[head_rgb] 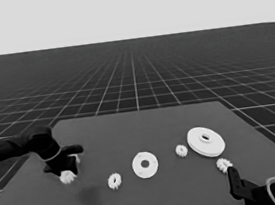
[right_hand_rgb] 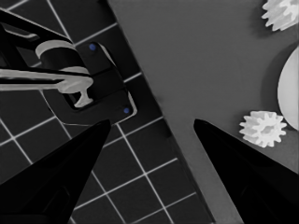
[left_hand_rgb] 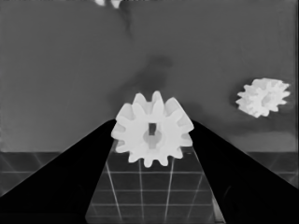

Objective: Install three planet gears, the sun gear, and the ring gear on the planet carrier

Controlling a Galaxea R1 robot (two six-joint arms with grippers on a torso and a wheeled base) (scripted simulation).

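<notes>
Planet gear [left_hand_rgb: 153,134] sits pinched in the left pincer [head_rgb: 67,175] at the desk's [head_rgb: 149,197] nine o'clock; first install underway. Next, carry it toward three o'clock onto the smaller round part [head_rgb: 145,165]. Right pincer [right_hand_rgb: 149,135] waits spread.

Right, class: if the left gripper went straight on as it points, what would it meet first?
The small toothed gear sitting between the fingertips of the left gripper; past that, probably the table, though depth is unclear.
</notes>
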